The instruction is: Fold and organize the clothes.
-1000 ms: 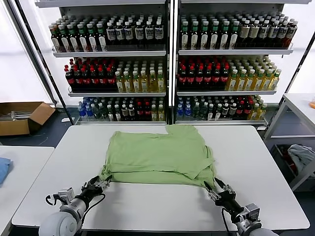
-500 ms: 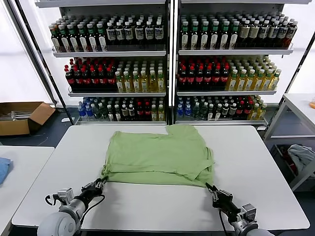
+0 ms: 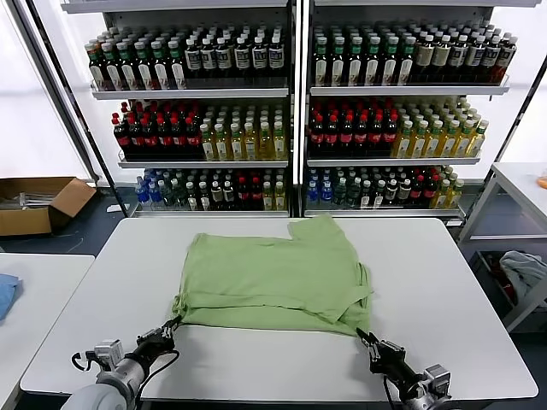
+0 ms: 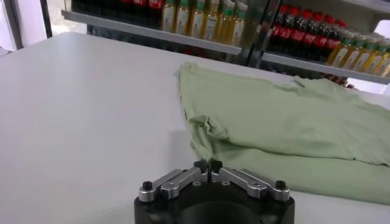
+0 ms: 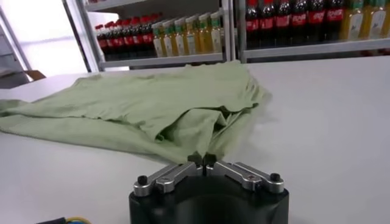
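Left claw (image 3: 168,330) and right claw (image 3: 365,336): each pinched together on a near corner of the green shirt (image 3: 273,273).
You have both claws low at the table's (image 3: 444,282) near edge, likely so the shirt slides toward you; the shirt lies flat mid-table, stretching away from both claws toward the bottle shelves (image 3: 295,128).

A light green shirt (image 3: 275,278) lies folded on the white bench (image 3: 444,282). The left tool (image 3: 168,329) pinches its near left corner, and the right tool (image 3: 366,339) pinches its near right corner. Behind the bench stand shelves (image 3: 295,90) of bottles.
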Controlling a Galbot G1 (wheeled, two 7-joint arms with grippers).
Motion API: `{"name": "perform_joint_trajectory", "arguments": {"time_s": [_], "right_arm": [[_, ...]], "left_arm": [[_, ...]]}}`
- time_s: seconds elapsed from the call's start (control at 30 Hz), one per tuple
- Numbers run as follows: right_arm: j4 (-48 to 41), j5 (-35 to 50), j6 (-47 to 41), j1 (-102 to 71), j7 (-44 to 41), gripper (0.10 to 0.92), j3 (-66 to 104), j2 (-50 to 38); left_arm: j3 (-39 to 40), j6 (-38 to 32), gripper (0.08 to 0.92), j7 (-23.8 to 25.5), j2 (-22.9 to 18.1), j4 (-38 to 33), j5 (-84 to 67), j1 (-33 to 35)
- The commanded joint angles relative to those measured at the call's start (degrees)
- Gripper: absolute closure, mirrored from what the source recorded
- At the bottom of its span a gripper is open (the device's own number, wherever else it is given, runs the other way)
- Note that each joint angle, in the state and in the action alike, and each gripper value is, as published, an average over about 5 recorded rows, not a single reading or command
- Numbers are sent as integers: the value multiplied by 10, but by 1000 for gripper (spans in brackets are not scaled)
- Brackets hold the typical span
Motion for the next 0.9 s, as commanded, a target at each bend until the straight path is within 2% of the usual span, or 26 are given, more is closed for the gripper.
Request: {"name": "perform_joint_trajectory", "arguments": {"time_s": [0.03,0.63,0.8,0.9], "right_arm": [[73,-10,7,-118,-5,919,12,7],[108,-34,17,-190,5,919,37,-13],[102,-20,19,-171,18,914,33,-13],[104,-6,20,-159,16,866,32,-14]], "left_arm": [[-14,0,913,0,-4,-58,10,72],[-76,1,913,0,-5,-179,33,260],[-78,0,913,4,-12,-192,36,274],[-76,1,893,3,-18,-199,38,272]]}}
